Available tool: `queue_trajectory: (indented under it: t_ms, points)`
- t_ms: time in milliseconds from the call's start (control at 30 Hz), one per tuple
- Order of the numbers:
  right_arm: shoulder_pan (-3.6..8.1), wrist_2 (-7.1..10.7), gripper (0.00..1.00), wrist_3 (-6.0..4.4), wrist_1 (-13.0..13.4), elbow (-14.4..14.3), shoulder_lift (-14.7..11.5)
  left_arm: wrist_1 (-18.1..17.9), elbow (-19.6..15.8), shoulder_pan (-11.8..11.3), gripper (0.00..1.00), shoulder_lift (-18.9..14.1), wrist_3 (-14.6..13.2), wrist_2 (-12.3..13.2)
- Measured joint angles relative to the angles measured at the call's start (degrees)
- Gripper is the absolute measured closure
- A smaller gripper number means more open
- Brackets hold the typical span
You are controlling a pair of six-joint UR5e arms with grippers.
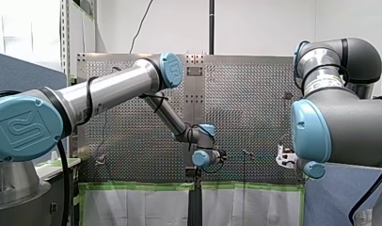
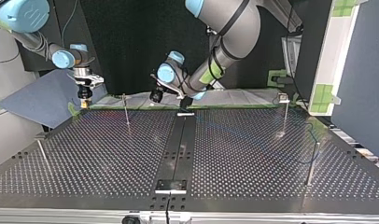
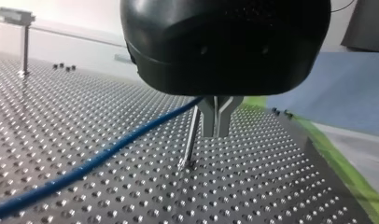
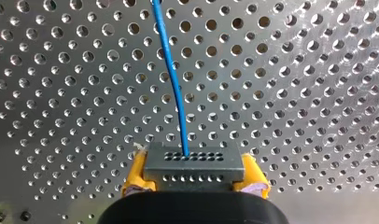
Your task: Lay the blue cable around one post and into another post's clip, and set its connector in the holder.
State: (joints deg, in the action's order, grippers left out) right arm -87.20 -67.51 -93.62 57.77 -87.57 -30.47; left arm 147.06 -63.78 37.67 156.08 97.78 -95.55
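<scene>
The blue cable [image 3: 108, 151] runs across the perforated table up to my left gripper [image 3: 215, 133]. Its metal fingers stand close together on the cable, with only a thin slit between them. A thin post [image 3: 191, 140] rises right beside those fingers. In the right wrist view my right gripper [image 4: 193, 179] has its yellow pads [image 4: 134, 179] shut on the dark grey connector [image 4: 192, 163], and the cable [image 4: 176, 88] leads away from it over the table. In the top view my right gripper [image 2: 85, 95] hangs at the far left edge and my left gripper [image 2: 156, 95] near the far middle.
Thin posts stand on the table [image 2: 253, 177]: one at the top view's left [image 2: 126, 109], one with a clip at its right [image 2: 284, 114], another nearer [image 2: 311, 163]. Small brackets sit on the centre rail at its near end [image 2: 171, 185] and far end [image 2: 185, 113].
</scene>
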Motion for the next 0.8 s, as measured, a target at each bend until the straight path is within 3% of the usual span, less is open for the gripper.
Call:
queue_trajectory:
  t_ms: [33,67,100,133,167,800]
  points:
    - [-0.03,0.00,1.00,0.00,-0.01,0.00,0.00,0.22,0.01,0.09,0.56,-0.02,-0.55,0.25]
    - [-0.06,0.00,1.00,0.00,-0.01,-0.01,0.01,0.38,0.01,0.17,0.40,-0.02,-0.96,0.41]
    - [-0.08,0.00,1.00,0.00,-0.02,-0.01,0.01,0.50,0.01,0.24,0.16,-0.03,-1.36,0.54]
    - [-0.09,0.00,1.00,0.00,-0.01,-0.01,0.01,0.73,0.01,0.33,0.16,-0.03,-1.88,0.66]
    - [-0.11,0.00,1.00,0.00,-0.01,-0.02,0.02,0.96,0.01,0.41,0.00,-0.03,-2.29,0.72]
    - [-0.72,0.00,1.00,0.05,-0.64,0.00,0.09,8.28,1.61,3.33,0.00,-0.31,-5.04,-0.54]
